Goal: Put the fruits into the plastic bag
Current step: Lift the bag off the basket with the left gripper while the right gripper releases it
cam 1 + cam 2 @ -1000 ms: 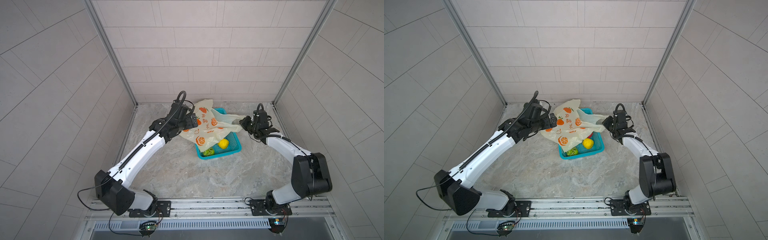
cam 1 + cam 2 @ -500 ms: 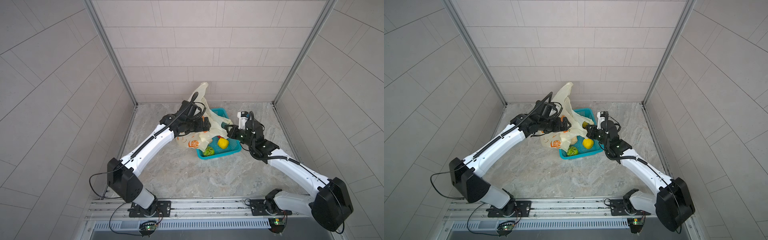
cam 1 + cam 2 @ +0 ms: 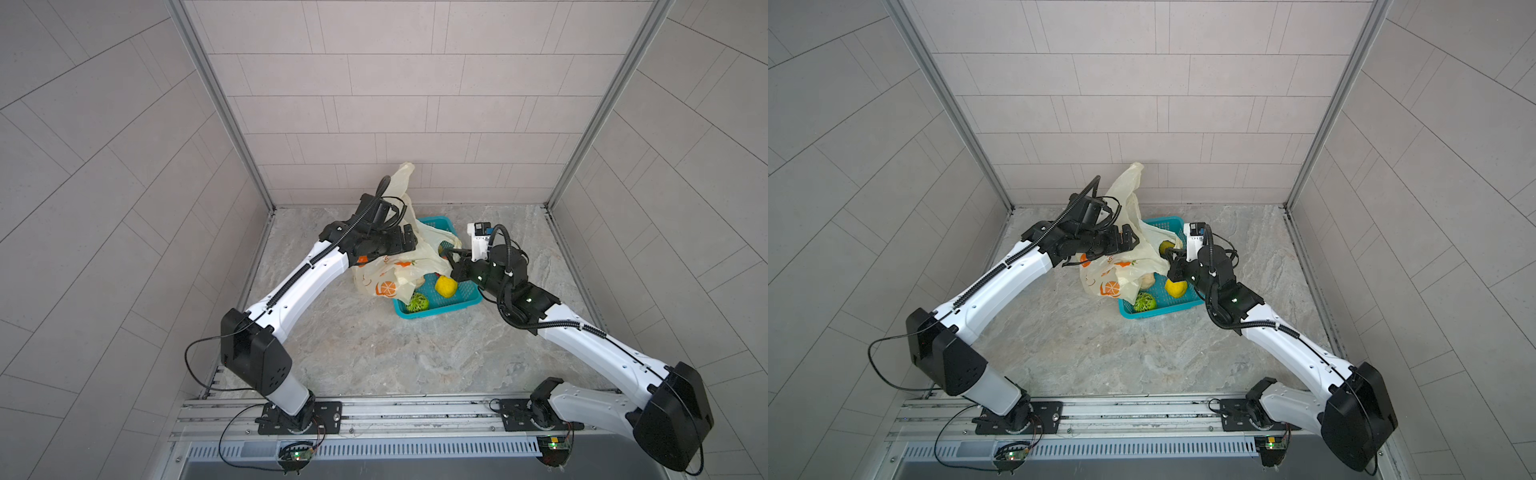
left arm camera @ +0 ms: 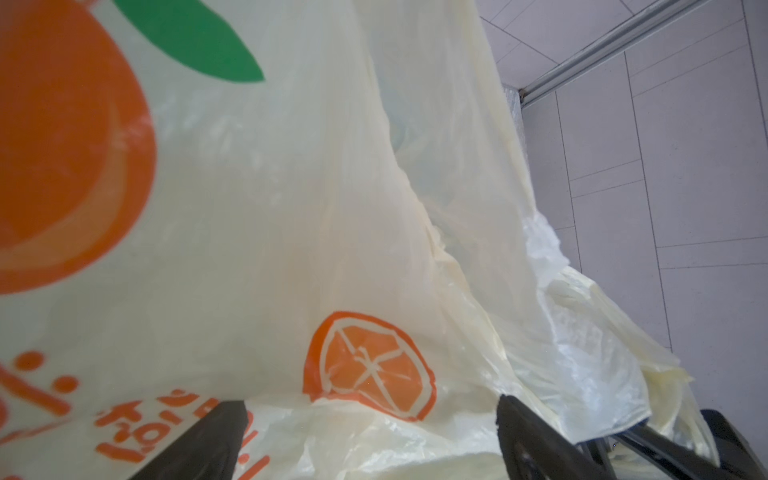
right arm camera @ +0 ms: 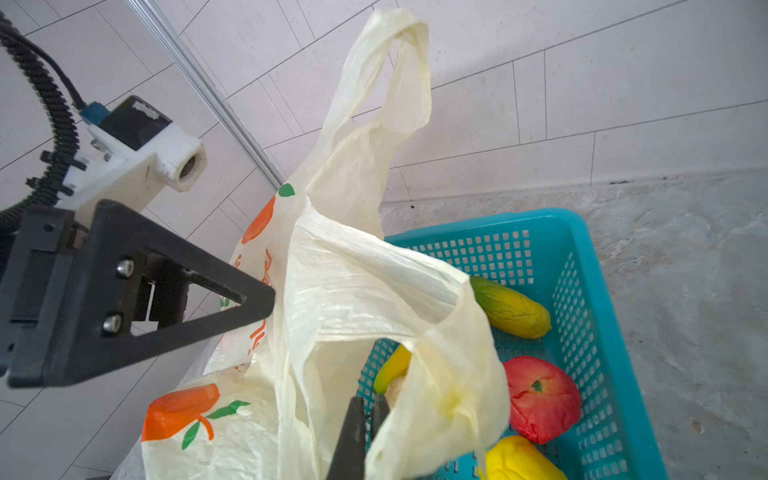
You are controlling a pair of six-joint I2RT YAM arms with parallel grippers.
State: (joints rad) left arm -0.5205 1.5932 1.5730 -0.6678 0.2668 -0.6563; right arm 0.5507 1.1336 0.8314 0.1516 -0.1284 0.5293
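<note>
Since a second ago both arms have swung in, and the plastic bag (image 3: 390, 274), then flat across the teal basket (image 3: 432, 311), now hangs upright over its 9 o'clock edge. The right gripper (image 5: 368, 409) is pinched tight on the bag's rim. The left gripper (image 3: 409, 241) stands wide apart against the film. The yellow round fruit (image 3: 445, 286), green bumpy ball (image 3: 417, 302) and red fruit (image 5: 540, 399) lie in the basket.

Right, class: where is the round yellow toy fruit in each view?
In a top view: round yellow toy fruit in the teal perforated basket.
In a top view: fruit in that basket.
Left wrist: not in it.
Right wrist: fruit beside the red toy fruit.
Shared landmark: the cream-yellow plastic bag.
</note>
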